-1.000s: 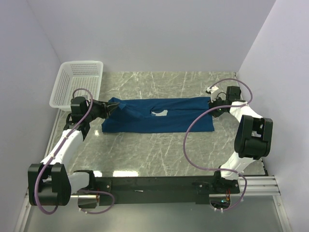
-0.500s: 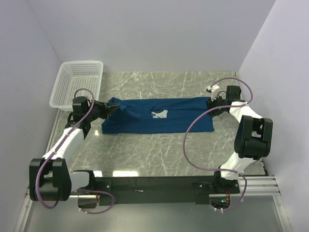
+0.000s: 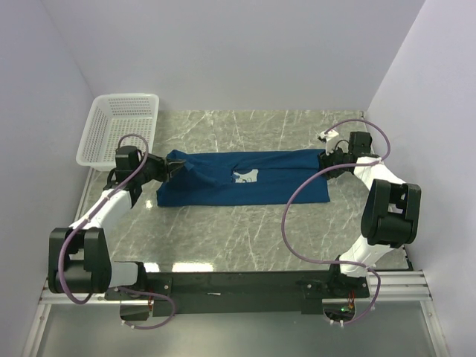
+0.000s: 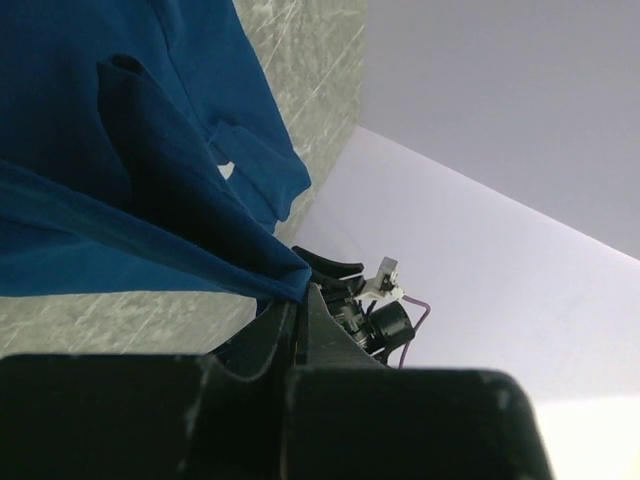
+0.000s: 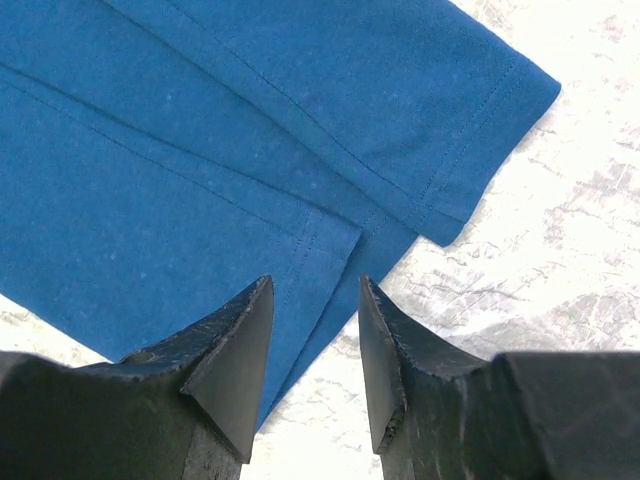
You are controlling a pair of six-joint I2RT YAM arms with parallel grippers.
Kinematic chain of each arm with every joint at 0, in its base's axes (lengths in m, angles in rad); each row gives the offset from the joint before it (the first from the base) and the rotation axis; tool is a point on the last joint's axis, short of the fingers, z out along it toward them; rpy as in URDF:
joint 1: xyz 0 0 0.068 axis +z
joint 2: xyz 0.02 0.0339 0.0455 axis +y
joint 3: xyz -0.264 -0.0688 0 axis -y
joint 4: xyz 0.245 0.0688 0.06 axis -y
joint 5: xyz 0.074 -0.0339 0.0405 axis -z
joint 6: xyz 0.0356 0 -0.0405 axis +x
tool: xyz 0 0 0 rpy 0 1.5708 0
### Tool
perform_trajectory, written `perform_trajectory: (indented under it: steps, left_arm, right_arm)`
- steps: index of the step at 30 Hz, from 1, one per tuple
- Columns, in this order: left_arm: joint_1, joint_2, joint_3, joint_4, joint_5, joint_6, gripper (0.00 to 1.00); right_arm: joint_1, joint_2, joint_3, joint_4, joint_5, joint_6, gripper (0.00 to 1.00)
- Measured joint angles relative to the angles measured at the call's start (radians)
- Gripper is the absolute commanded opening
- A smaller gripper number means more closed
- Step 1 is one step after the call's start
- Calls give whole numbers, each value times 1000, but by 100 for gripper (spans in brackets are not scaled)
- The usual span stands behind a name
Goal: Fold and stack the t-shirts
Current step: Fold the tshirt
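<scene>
One dark blue t-shirt (image 3: pixel 260 178) lies stretched sideways across the marble table, its pale print (image 3: pixel 245 176) partly showing near the middle. My left gripper (image 3: pixel 172 168) is shut on the shirt's left end and holds that corner a little above the table. In the left wrist view the pinched cloth (image 4: pixel 150 200) runs up from the closed jaws of the left gripper (image 4: pixel 298 297). My right gripper (image 3: pixel 328 159) sits at the shirt's right end. Its jaws stand open just over the hemmed edge of the shirt (image 5: pixel 250 150), and the right gripper (image 5: pixel 312 300) holds nothing.
A white lattice basket (image 3: pixel 119 126) stands at the back left corner, just behind the left arm. Bare marble table (image 3: pixel 245 230) stretches between the shirt and the arm bases. White walls close in at the back and on both sides.
My right gripper has opened and let go of the shirt's right end, which now lies flat. The left gripper stays shut on the left end and has shifted slightly right. More of the print shows.
</scene>
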Motion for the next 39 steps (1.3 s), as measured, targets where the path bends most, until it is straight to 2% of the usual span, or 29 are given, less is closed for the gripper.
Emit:
perform_trajectory:
  steps: [31,39]
  left_arm:
    - [42,117,53,-9,3,74,0]
    - [46,74,10,-49,67,190,0]
  right_arm:
    - [0,0,0,5,-5,6,49]
    - [1,-7,0,2,-26,5,49]
